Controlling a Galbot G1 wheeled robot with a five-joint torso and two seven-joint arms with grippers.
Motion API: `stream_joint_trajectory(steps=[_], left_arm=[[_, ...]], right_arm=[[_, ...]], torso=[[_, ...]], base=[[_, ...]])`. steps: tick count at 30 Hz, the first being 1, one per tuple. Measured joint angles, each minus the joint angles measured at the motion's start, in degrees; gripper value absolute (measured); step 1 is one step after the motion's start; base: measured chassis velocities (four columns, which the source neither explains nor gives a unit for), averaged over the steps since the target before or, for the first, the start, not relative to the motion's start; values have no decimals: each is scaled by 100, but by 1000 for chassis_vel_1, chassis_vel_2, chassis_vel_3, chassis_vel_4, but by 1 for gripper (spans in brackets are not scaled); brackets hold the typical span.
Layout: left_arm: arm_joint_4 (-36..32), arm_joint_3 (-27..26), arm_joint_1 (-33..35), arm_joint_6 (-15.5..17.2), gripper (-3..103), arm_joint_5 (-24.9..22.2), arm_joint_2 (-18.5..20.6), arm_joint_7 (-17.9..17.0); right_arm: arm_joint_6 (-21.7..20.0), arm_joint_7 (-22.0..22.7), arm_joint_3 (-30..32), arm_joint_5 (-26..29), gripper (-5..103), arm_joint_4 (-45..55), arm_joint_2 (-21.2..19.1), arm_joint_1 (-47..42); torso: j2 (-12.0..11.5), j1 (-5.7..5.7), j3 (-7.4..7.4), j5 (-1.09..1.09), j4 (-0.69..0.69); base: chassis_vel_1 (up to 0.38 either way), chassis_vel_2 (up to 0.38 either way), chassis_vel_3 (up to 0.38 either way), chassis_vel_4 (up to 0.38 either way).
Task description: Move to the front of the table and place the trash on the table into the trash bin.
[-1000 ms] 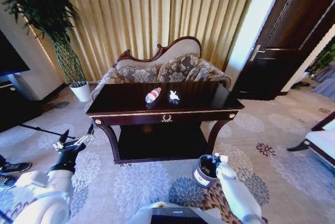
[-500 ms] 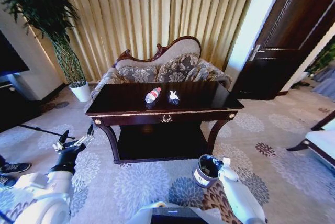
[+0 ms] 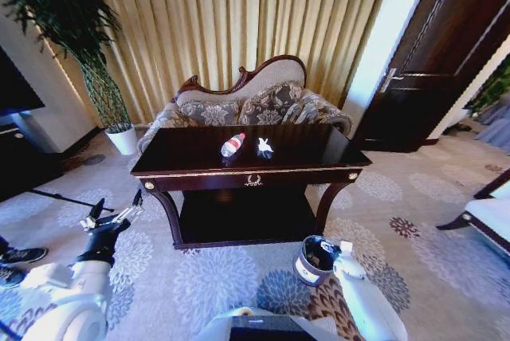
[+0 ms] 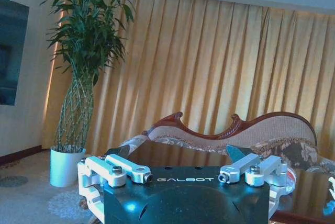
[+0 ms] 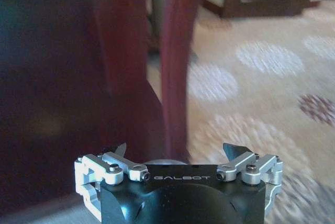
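The dark glossy table (image 3: pixel 191 167) stands straight ahead, its top also showing beyond my left gripper (image 4: pixel 209 157). On it lie a white bottle (image 3: pixel 233 144) with a red cap and a crumpled white paper wad (image 3: pixel 264 147). The small round trash bin (image 3: pixel 314 260) sits on the carpet by the table's right front leg. My right gripper (image 3: pixel 330 252) hangs open at the bin's rim. In the right wrist view that gripper (image 5: pixel 178 149) is empty, facing the table leg (image 5: pixel 175 67). My left gripper (image 3: pixel 111 215) (image 4: pixel 177 153) is open and empty, low at the table's left.
A cushioned sofa (image 3: pixel 247 102) stands behind the table before gold curtains. A potted plant (image 3: pixel 119 130) is at the back left and a dark door (image 3: pixel 430 62) at the right. A chair edge (image 3: pixel 486 213) juts in at the right. Patterned carpet surrounds the table.
My right arm has risen slightly and its gripper has opened beside the bin. The left arm, the bottle and the paper wad have stayed put.
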Motion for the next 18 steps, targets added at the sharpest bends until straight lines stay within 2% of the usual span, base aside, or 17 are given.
stream_joint_trajectory(steps=[5, 8, 10, 11, 13, 14, 18], left_arm=[[0, 37, -19, 0, 100, 8, -9, 0], [0, 65, -22, 0, 100, 18, -11, 2], [0, 66, -22, 0, 100, 19, -11, 5], [0, 66, -18, 0, 100, 21, -10, 29], [0, 64, -12, 0, 100, 44, -11, 89], [0, 64, -12, 0, 100, 44, -11, 89], [0, 116, -17, -3, 100, 109, -20, 115]], right_arm=[[172, -140, 118, 206, 100, 690, -70, -259], [435, -358, 270, 614, 100, 1882, -139, -566], [447, -378, 295, 658, 100, 2102, -153, -616], [463, -405, 334, 705, 100, 2578, -186, -718], [408, -407, 369, 667, 100, 3194, -225, -848], [408, -407, 369, 667, 100, 3194, -225, -848], [89, -323, 337, 628, 100, 4501, -299, -990]], torso=[[0, 0, 0, 0, -3], [0, 0, 0, 0, 0], [0, 0, 0, 0, 0], [0, 0, 0, -1, 0], [0, 0, 0, -1, -2], [0, 0, 0, -1, -2], [0, 0, 0, 0, -1]], base=[[0, 0, 0, 0], [0, 0, 0, 0], [0, 0, 0, 0], [0, 0, 0, 0], [0, 0, 0, 0], [0, 0, 0, 0], [0, 0, 0, 0]])
